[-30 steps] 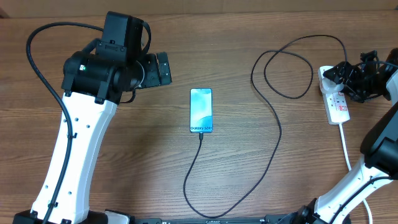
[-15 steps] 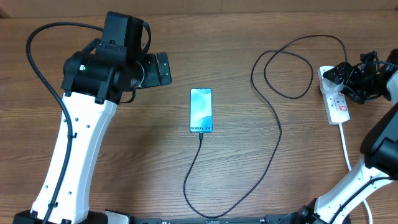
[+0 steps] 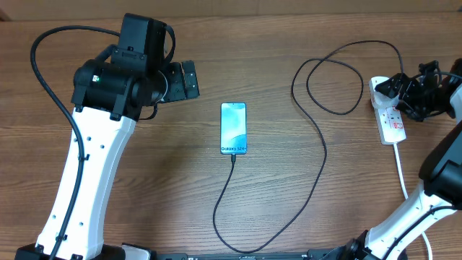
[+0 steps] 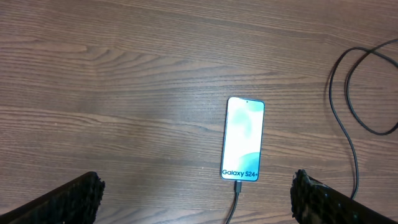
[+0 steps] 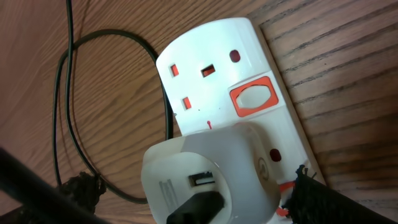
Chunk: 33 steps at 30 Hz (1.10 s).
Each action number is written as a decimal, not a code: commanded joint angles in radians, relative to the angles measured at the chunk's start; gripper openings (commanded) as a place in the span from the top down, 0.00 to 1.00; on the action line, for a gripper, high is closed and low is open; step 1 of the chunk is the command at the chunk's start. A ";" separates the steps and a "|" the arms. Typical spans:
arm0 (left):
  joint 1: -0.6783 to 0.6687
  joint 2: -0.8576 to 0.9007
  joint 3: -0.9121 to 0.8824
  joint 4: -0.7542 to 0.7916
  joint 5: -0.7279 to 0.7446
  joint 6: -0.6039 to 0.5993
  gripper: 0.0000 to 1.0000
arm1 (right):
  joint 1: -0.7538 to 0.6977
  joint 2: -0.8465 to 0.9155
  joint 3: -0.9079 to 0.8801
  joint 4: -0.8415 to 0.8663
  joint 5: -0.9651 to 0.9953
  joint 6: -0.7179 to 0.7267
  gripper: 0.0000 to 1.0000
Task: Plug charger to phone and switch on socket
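Left gripper point(image 4: 196, 202): fingers point(image 4: 68, 200) spread wide at the lower corners of the wrist view, the charger's tip and cable showing between them on the table below. It hangs above the table, empty.

Right gripper point(image 5: 199, 190): fingers point(image 5: 317, 196) also wide apart, standing on either side of a white adapter point(image 5: 211, 165) seated in the socket point(image 5: 211, 68). Whether either finger touches the adapter cannot be told. Nothing is gripped.

Phone point(image 3: 233, 128): lies flat, screen up, at the middle of the wooden table point(image 3: 166, 209), well apart from both grippers. Its long axis runs far to near; the "Galaxy S24" end points toward the arm bases.

Charger point(image 3: 317, 144): its tip sits in the phone's near end. The thin black cable runs toward the near edge, curves back up the right side, makes a loop at the far right and reaches the socket. A black plug point(image 5: 196, 202) sits in the adapter's face.

The socket lies at the right edge of the table, long axis far to near, parallel to the phone. Its thick white cord point(image 3: 401, 170) leaves the near end. A red-framed switch point(image 5: 253, 99) shows beside the adapter; its position cannot be read.
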State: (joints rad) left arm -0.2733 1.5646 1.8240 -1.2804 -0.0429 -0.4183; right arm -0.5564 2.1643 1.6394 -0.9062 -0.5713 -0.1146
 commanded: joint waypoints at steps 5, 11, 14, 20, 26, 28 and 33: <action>0.005 0.006 -0.006 -0.002 -0.019 0.012 0.00 | 0.024 0.006 -0.056 -0.024 -0.059 0.005 0.00; 0.005 0.006 -0.006 -0.002 -0.019 0.012 0.00 | 0.042 0.006 -0.069 -0.016 -0.059 0.006 0.00; 0.005 0.006 -0.006 -0.002 -0.019 0.012 0.00 | 0.052 0.006 -0.069 -0.019 -0.059 0.006 0.00; 0.005 0.006 -0.006 -0.002 -0.019 0.012 0.00 | 0.069 0.006 -0.069 -0.027 -0.059 0.006 0.00; 0.005 0.006 -0.006 -0.002 -0.019 0.012 0.00 | 0.069 0.006 -0.069 -0.029 -0.058 0.006 0.00; 0.005 0.006 -0.006 -0.002 -0.019 0.012 0.00 | 0.069 0.006 -0.069 -0.027 -0.058 0.011 0.00; 0.005 0.006 -0.006 -0.002 -0.019 0.012 0.00 | 0.069 0.006 -0.069 -0.027 -0.058 0.014 0.00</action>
State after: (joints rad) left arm -0.2733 1.5646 1.8240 -1.2804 -0.0429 -0.4183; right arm -0.5365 2.1437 1.6154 -0.9089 -0.5732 -0.1234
